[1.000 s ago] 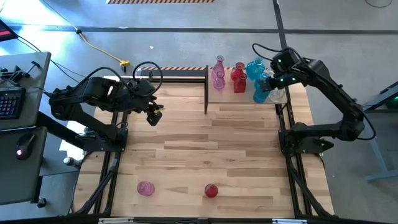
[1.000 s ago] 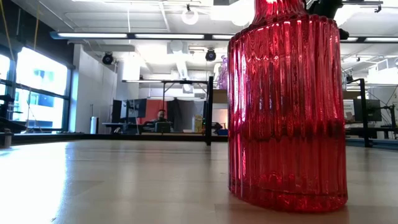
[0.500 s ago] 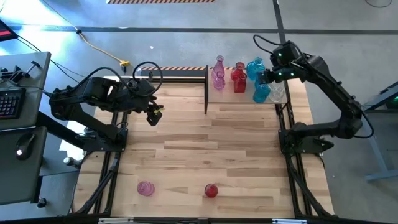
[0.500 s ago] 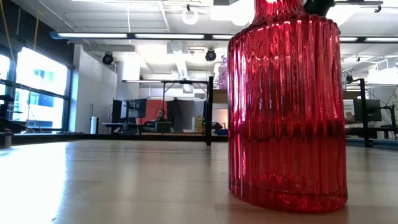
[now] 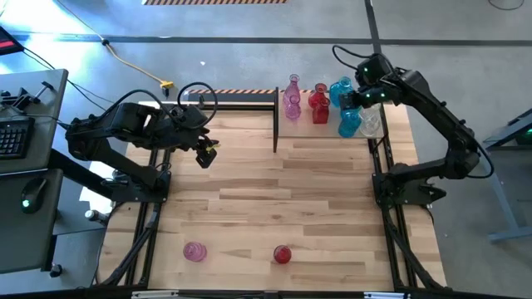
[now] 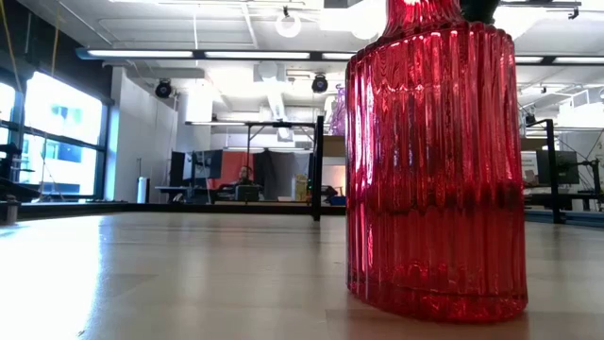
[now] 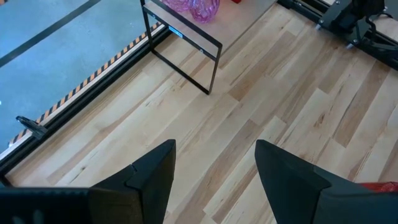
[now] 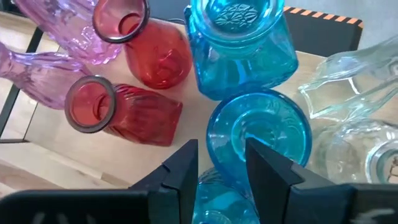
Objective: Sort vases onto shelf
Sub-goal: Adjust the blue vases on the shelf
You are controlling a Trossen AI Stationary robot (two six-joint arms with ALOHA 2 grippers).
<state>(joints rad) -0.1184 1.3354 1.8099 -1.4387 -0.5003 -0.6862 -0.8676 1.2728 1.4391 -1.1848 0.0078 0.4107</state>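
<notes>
The shelf (image 5: pixel 312 131) is a pale board with black bars at the table's far right. On it stand two pink vases (image 5: pixel 292 98), two red vases (image 8: pixel 121 112), two blue vases (image 5: pixel 342 90) and clear ones (image 5: pixel 371 124). My right gripper (image 5: pixel 352 99) hovers above the blue vases, its fingers a narrow gap apart. The nearer blue vase's mouth (image 8: pixel 258 134) shows just past the tips, and I see no touch. Over the table's left, my left gripper (image 5: pixel 204 156) hangs open. A pink vase (image 5: pixel 194 251) and a red vase (image 5: pixel 283 254) stand near the front edge.
The shelf's black upright bar (image 5: pixel 276 120) stands at its left end. The red vase (image 6: pixel 434 161) at the front fills the low view's right side. Bare planks (image 5: pixel 274 199) lie between the shelf and the two front vases.
My right gripper has gone toward the table's far edge and a little to the left, away from the nearer blue vase and toward the farther one. All vases on the shelf have stayed where they were.
</notes>
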